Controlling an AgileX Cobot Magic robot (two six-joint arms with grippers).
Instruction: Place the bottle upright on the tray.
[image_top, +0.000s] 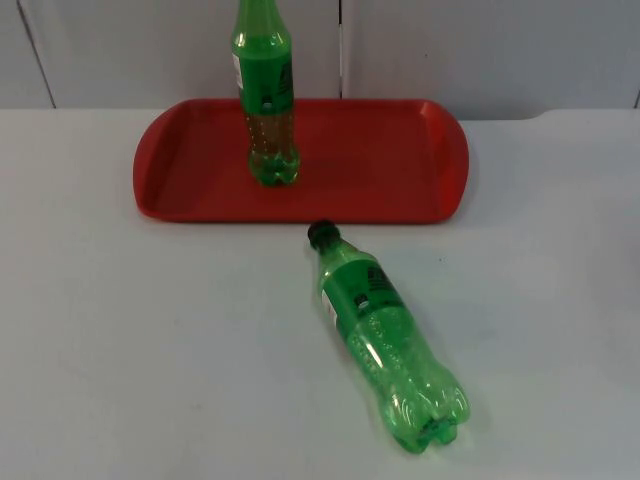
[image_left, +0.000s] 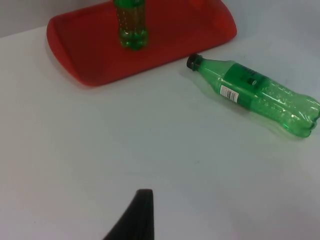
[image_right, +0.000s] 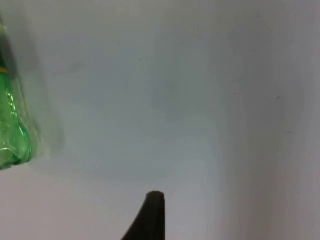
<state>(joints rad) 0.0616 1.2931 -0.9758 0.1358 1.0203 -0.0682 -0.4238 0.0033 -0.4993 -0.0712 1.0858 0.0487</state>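
Note:
A green plastic bottle (image_top: 385, 335) with a black cap lies on its side on the white table, just in front of the red tray (image_top: 400, 165); its cap points toward the tray's front rim. The left wrist view shows the same lying bottle (image_left: 255, 92) and the tray (image_left: 90, 55) well ahead of my left gripper (image_left: 141, 215), which hangs over bare table. A second green bottle (image_top: 268, 120) stands upright on the tray's left half. My right gripper (image_right: 152, 215) is over bare table, with the rounded end of a green bottle (image_right: 10, 135) off to one side.
The grey partition wall (image_top: 480, 50) rises directly behind the tray. White table (image_top: 150, 350) stretches out to the left and right of the lying bottle.

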